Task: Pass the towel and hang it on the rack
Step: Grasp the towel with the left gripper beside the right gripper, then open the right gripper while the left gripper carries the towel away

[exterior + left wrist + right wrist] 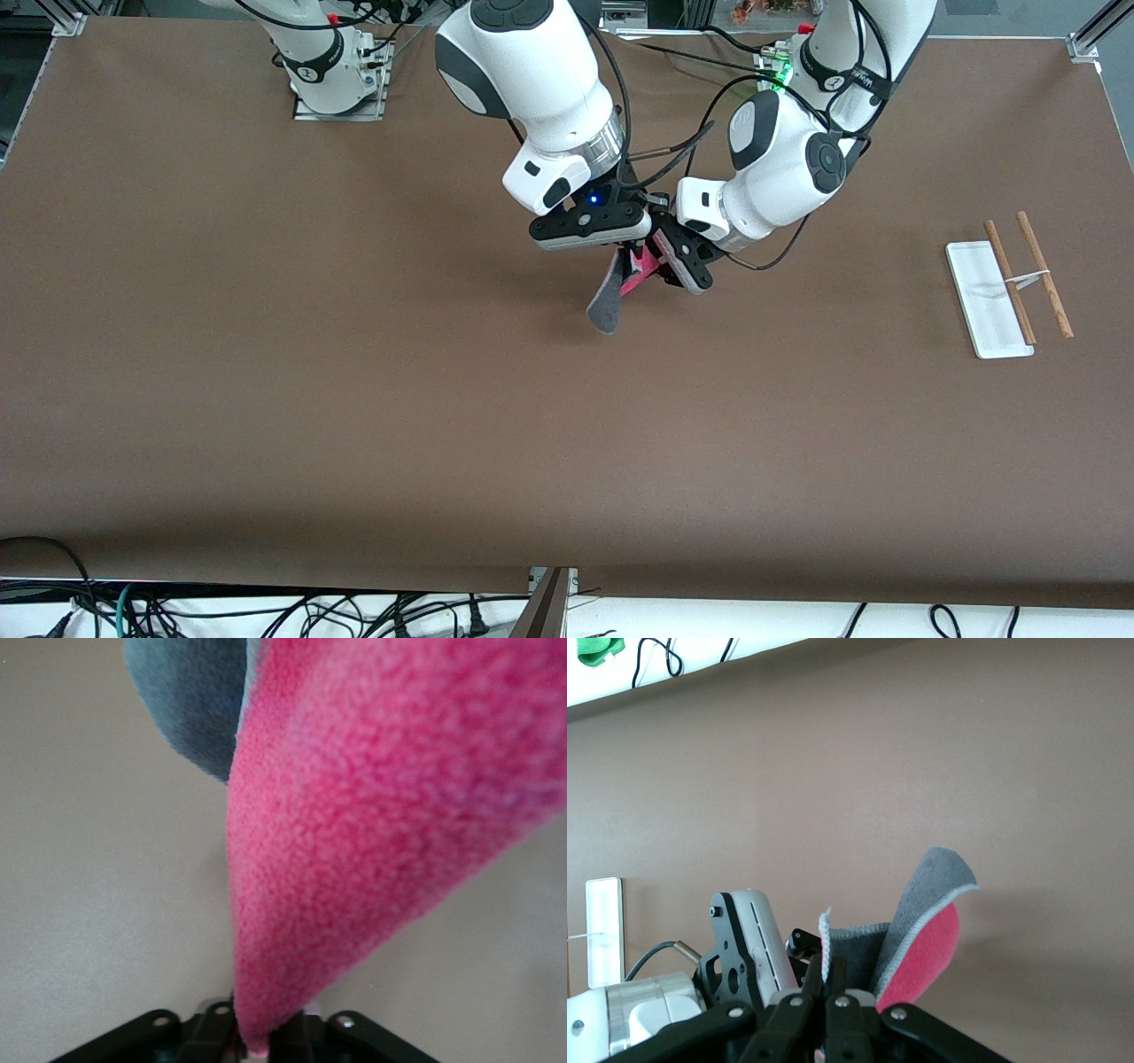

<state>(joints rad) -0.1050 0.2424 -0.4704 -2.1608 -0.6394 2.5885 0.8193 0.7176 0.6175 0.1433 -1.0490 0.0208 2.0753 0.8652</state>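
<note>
The pink-red towel point(640, 273) hangs in the air over the middle of the table, its grey underside folded down as a flap. My right gripper point(620, 254) is shut on one edge of it; in the right wrist view the fingers point(835, 979) pinch the grey edging of the towel point(926, 935). My left gripper point(661, 260) is shut on the towel beside it; in the left wrist view the pink towel point(354, 815) covers the middle and upper right and its corner sits between the closed fingers point(213, 1028). The rack point(989, 301), with its white base and two wooden rods, stands toward the left arm's end of the table.
The left gripper's body point(744, 948) shows close beside the right gripper's fingers. The rack's white base point(604, 930) shows at the edge of the right wrist view. Cables point(266, 611) hang below the table's front edge.
</note>
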